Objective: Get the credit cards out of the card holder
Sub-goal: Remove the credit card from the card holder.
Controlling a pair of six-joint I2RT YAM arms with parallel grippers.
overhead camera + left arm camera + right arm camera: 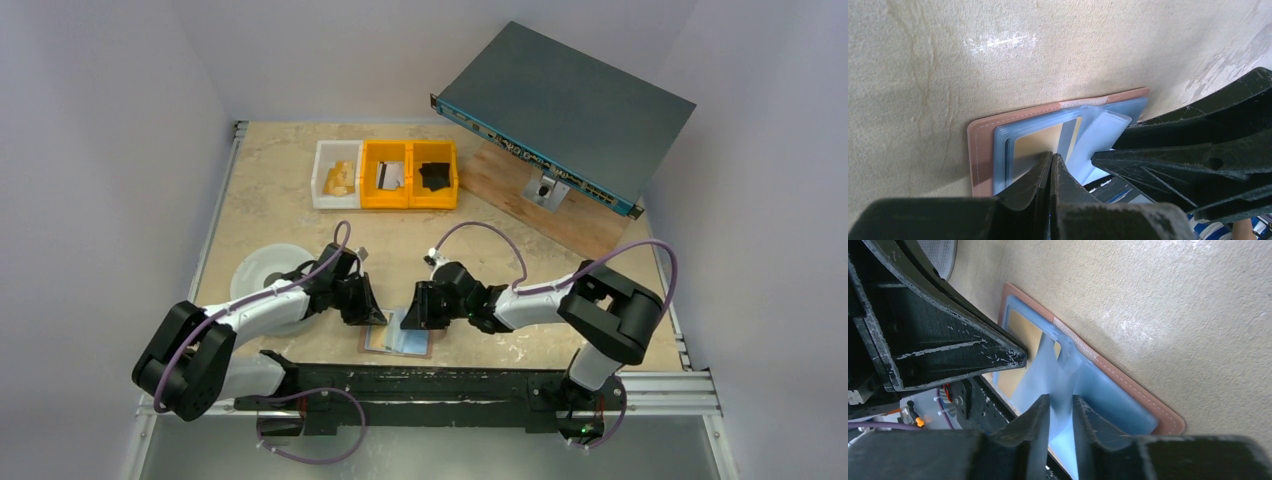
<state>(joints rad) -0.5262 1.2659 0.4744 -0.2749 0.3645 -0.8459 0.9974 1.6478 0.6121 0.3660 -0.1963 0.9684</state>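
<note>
Two claws crowd the open card holder (982,150): left claw (1052,159) fully closed, tips against its gold card (1040,142); right claw (1060,402) is slightly open at a pale blue sheet (1045,375), possibly a card.

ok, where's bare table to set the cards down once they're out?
Bare: the strip bordered by the yellow bins, left arm and right arm; the far-left corner bordered by the white bin and white disc. Crowded: the near edge, where the left fingers press on the card holder and the right fingers are parted at a pale blue leaf of it.
</note>
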